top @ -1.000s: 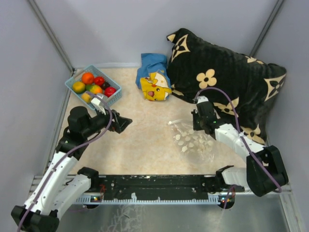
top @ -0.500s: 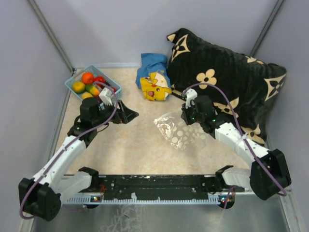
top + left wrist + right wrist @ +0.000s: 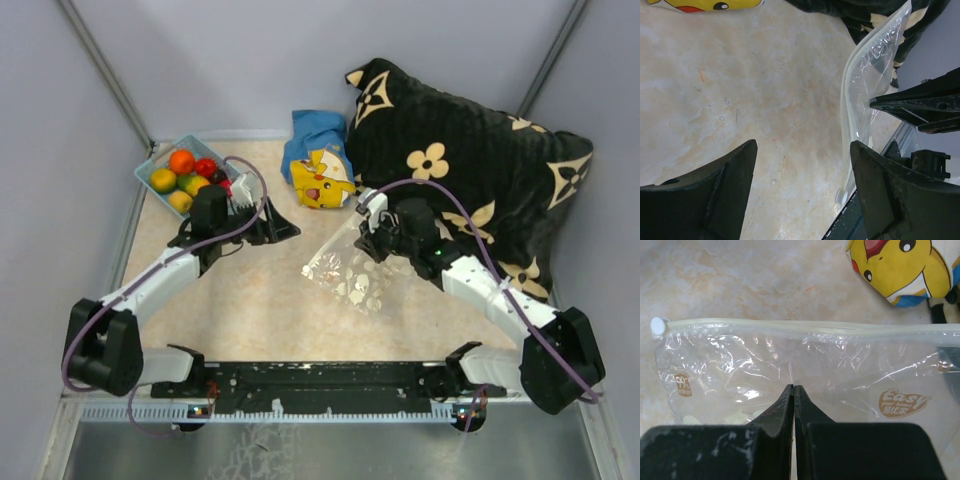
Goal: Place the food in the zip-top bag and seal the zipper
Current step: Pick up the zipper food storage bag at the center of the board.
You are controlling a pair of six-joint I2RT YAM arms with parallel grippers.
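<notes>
The food (image 3: 190, 172), round toy fruits in red, orange, yellow and green, lies in the light blue basket (image 3: 160, 153) at the far left. My right gripper (image 3: 366, 238) (image 3: 794, 390) is shut on the zip-top bag (image 3: 350, 278) (image 3: 805, 365) below its mouth and holds it off the table. The zipper (image 3: 790, 325) runs across the right wrist view, with its white slider (image 3: 658, 325) at the left end. My left gripper (image 3: 283, 229) (image 3: 802, 185) hangs open just left of the bag (image 3: 865, 95), with table and the bag's edge in view between its fingers (image 3: 730, 190).
A yellow cartoon plush (image 3: 322, 180) (image 3: 900, 265) on a blue cloth (image 3: 315, 130) lies at the back centre. A big black flowered pillow (image 3: 470, 170) fills the back right. Grey walls close in the table on three sides.
My right gripper has lifted the bag and carried it left toward the table's middle. My left arm has stretched right, away from the basket, toward the bag.
</notes>
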